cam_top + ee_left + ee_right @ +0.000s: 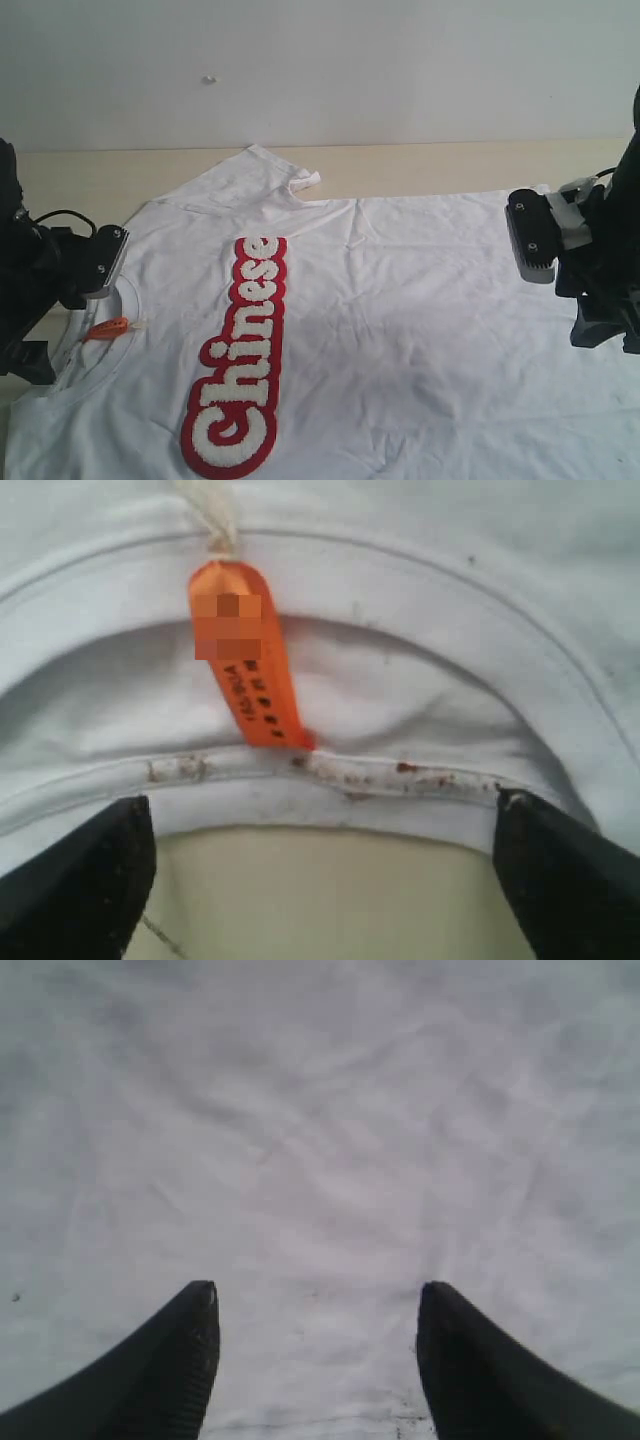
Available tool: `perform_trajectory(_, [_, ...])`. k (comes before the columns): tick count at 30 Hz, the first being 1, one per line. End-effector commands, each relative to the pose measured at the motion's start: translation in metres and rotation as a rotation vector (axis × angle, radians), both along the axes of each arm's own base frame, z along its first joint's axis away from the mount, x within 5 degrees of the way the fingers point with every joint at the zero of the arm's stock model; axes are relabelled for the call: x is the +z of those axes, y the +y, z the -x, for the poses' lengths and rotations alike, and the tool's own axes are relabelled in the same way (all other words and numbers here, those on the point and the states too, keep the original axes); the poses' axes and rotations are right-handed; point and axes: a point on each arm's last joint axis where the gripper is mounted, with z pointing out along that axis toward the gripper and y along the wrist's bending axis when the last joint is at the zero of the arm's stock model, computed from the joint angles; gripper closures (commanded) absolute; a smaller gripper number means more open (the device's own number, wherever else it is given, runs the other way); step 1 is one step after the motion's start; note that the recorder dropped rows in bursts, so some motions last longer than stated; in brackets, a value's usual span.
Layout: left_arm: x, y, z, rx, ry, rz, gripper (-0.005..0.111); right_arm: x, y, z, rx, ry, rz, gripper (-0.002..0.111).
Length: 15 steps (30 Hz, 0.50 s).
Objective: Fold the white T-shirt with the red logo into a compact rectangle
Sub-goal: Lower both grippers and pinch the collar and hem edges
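The white T-shirt lies spread out, front side up, on the light wooden table, with some small wrinkles in the cloth. Its collar is at the left of the exterior view, and one sleeve points to the far edge of the table. The red logo with white letters runs along the chest, near the collar. A small orange tag hangs inside the collar. The left gripper is at the collar with its jaws wide apart, and it holds nothing; the collar rim lies just in front of its fingertips. The right gripper is over the plain white cloth at the other end of the shirt, also with jaws apart and nothing between them. Whether it touches the cloth, I cannot tell.
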Motion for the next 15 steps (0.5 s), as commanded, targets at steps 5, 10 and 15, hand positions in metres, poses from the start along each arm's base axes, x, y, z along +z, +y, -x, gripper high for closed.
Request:
perform_trajectory(5, [-0.001, -0.006, -0.001, -0.018, -0.013, 0.085, 0.019, 0.004, -0.021, -0.004, -0.058, 0.051, -0.065, 0.051])
perform_trajectory(10, [-0.001, -0.006, -0.001, -0.017, -0.013, 0.086, 0.019, -0.010, -0.031, -0.004, -0.085, 0.110, -0.065, 0.051])
perform_trajectory(15, [-0.001, -0.003, -0.002, -0.006, -0.012, 0.086, 0.019, -0.032, -0.035, -0.008, -0.072, 0.163, -0.031, 0.051])
